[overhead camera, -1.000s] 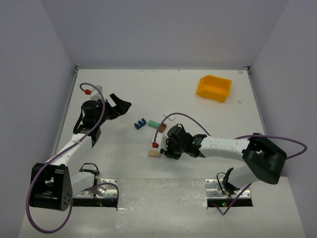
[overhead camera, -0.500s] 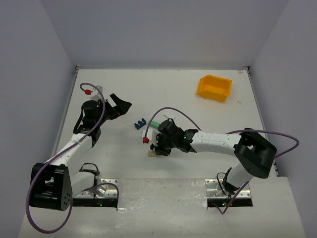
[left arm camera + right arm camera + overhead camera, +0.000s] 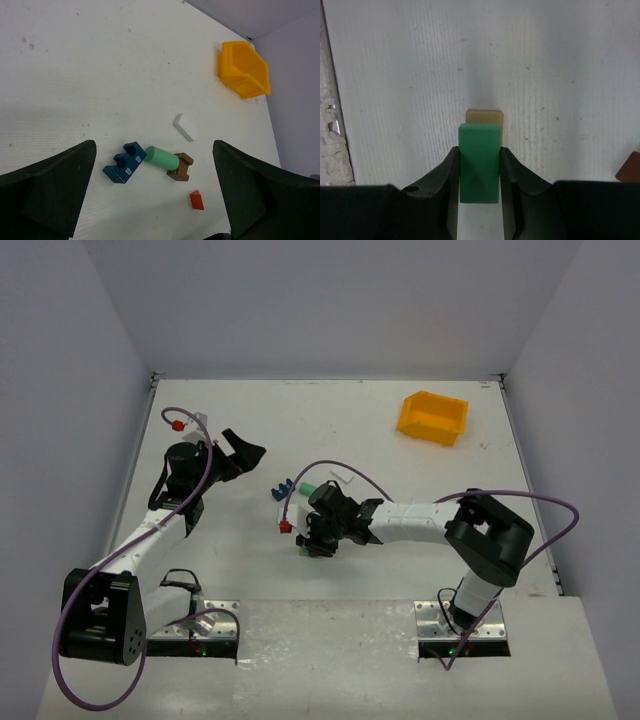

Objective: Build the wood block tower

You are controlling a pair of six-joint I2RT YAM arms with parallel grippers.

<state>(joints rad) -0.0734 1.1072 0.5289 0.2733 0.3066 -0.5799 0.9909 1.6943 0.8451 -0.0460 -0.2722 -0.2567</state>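
Note:
My right gripper [image 3: 479, 150] is shut on a green brick [image 3: 479, 165], held just above a tan block [image 3: 484, 116] that lies on the white table. From above, this gripper [image 3: 315, 540] hangs near the table's front centre and covers most of the tan block. A blue notched block [image 3: 125, 162], a green cylinder [image 3: 162, 157], a brown notched block [image 3: 180, 166] and a small red piece [image 3: 196, 200] lie loose in a cluster. My left gripper [image 3: 240, 452] stands open and empty, well to the left of the cluster.
A yellow bin [image 3: 432, 417] sits at the back right. A flat white piece [image 3: 185, 127] lies just behind the cluster. Grey walls close the table on three sides. The right arm's purple cable loops over the blocks.
My right gripper has moved left with the green brick and now hangs over the tan block. The left arm has not moved.

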